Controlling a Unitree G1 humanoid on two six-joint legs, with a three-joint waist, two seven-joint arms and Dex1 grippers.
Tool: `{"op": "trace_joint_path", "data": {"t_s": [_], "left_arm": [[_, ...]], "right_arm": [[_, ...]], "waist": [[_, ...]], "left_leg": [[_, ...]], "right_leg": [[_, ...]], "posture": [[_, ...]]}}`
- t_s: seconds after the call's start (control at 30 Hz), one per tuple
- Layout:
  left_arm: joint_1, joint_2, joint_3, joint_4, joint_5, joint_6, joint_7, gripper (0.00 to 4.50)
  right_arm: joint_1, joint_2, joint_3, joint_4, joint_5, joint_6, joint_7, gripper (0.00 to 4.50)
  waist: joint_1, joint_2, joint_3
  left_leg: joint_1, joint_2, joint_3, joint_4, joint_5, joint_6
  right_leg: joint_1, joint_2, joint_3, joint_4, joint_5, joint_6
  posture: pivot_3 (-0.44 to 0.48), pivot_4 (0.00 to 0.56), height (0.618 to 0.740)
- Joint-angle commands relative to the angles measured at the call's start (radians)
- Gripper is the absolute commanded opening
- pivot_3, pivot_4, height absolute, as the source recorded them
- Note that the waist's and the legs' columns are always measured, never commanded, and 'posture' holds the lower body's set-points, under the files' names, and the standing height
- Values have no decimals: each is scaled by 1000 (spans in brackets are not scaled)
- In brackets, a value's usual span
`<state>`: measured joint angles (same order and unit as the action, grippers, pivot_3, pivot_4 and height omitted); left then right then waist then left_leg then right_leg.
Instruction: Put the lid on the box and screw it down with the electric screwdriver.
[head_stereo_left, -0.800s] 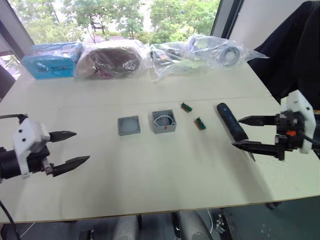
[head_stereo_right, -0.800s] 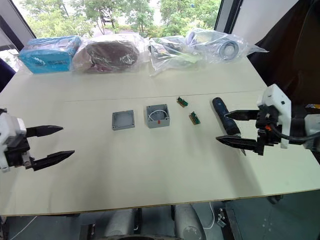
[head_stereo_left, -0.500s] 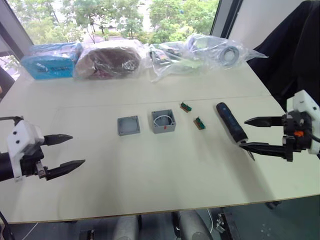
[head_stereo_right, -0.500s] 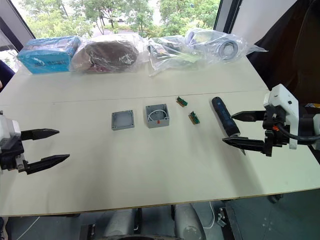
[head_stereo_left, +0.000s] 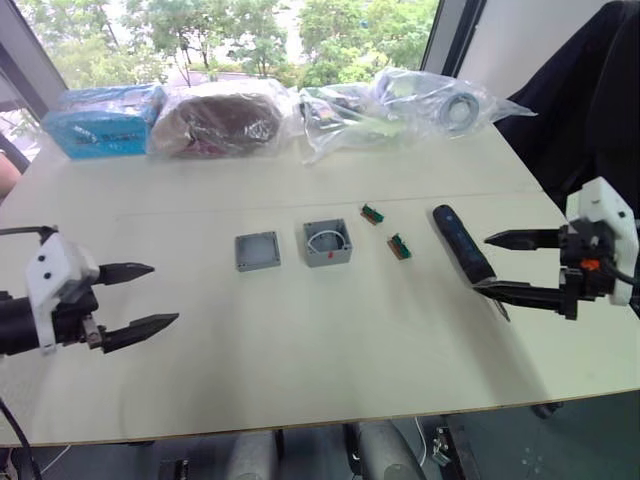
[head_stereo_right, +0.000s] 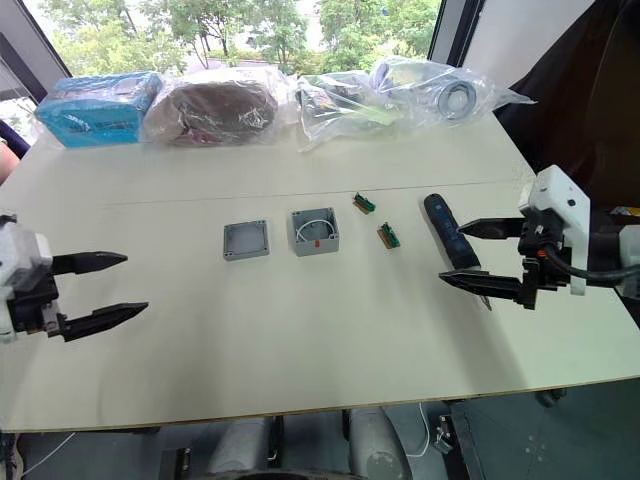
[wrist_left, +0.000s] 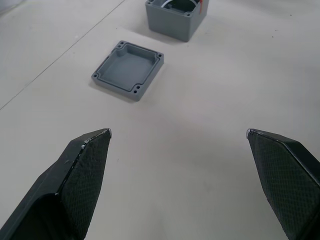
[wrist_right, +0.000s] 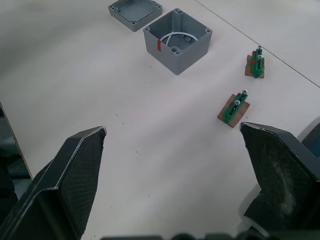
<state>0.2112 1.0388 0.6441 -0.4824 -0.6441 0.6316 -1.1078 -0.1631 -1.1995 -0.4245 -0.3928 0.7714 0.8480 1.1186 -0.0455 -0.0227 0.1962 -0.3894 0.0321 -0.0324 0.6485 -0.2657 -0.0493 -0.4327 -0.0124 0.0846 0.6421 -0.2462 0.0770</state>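
While both arms hang off to the sides, what matters to me is that the lid (head_stereo_left: 257, 251) lies ahead of my left gripper (head_stereo_left: 139, 297) and inward toward the middle of the tabletop (head_stereo_left: 300, 370), well apart from it. That gripper is spread wide and carries nothing. The lid sits flat, hollow side up, just beside the box (head_stereo_left: 328, 242) on the box's left, with a narrow strip of bare surface between them. The box is open, a white wire loop showing inside and a red bit on the outside of its front wall.

My right gripper (head_stereo_left: 510, 264) is also spread and empty, hovering just beside the lower end of the screwdriver (head_stereo_left: 463, 244). The screwdriver's long axis runs from the far side of the tabletop toward me, slanting slightly to the right, so the right arm is plainly the nearer one for it. Two small green pieces (head_stereo_left: 400, 246) lie between the screwdriver and the box.

I judge the left arm has open room for its reach to the lid: nothing stands in that stretch, and the front edge is well back from the parts. The plastic bags (head_stereo_left: 400, 105) along the far edge stay clear of all this.
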Motion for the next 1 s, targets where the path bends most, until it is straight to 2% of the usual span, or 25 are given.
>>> {"op": "trace_joint_path", "data": {"t_s": [0.03,0.1,0.17,0.2,0.3,0.43,0.6,0.73,0.97,1.0], "left_arm": [[-129,24,-99,1,-7,-10,32,4461],[-236,19,-201,14,1,-21,41,4461],[-296,16,-256,35,10,-28,34,4461],[-403,-14,-360,76,50,-49,27,4461],[-748,-186,-705,283,260,-191,-13,4461],[-958,-349,-896,554,423,-381,-71,4461],[-1103,-500,-1004,828,540,-556,-103,4461],[-1183,-599,-1032,1005,593,-632,-108,4461],[-1233,-670,-1064,1129,669,-686,-141,4461],[-1234,-674,-1068,1134,678,-685,-144,4224]], "right_arm": [[-49,18,26,-43,21,7,-45,4500],[-62,33,49,-58,20,4,-60,4500],[-79,42,71,-64,21,6,-73,4500],[-85,58,96,-78,6,-6,-90,4500],[-91,115,171,-123,-38,-30,-160,4500],[-101,166,226,-171,-53,-13,-236,4500],[-98,220,265,-214,-75,-22,-308,4500],[-86,246,268,-242,-81,-17,-348,4500],[-53,255,252,-267,-82,-23,-378,4500],[-50,256,251,-268,-82,-25,-381,4500]], "waist": [[1,0,0],[3,0,0],[3,0,0],[2,0,0],[16,1,0],[21,0,0],[10,0,0],[8,0,0],[1,0,0],[1,0,0]], "left_leg": [[0,0,0,0,0,0],[0,0,0,1,0,0],[0,0,0,1,0,0],[0,0,0,1,0,0],[0,-1,-1,2,0,0],[1,-2,1,5,0,0],[-2,-2,1,4,0,1],[-3,-2,0,4,0,1],[-2,-2,0,5,0,1],[-1,-2,0,5,0,1]], "right_leg": [[0,0,0,0,0,0],[0,0,0,1,0,0],[0,0,0,1,0,0],[0,0,0,1,0,0],[2,1,0,2,0,0],[4,1,3,2,4,0],[1,2,4,3,4,6],[1,2,4,4,4,7],[1,2,5,5,4,7],[1,2,5,6,4,7]], "posture": [[0,150,740],[0,150,740],[0,150,740],[0,150,740],[0,150,740],[0,150,740],[0,150,740],[0,150,740],[0,150,740],[0,150,740]]}}
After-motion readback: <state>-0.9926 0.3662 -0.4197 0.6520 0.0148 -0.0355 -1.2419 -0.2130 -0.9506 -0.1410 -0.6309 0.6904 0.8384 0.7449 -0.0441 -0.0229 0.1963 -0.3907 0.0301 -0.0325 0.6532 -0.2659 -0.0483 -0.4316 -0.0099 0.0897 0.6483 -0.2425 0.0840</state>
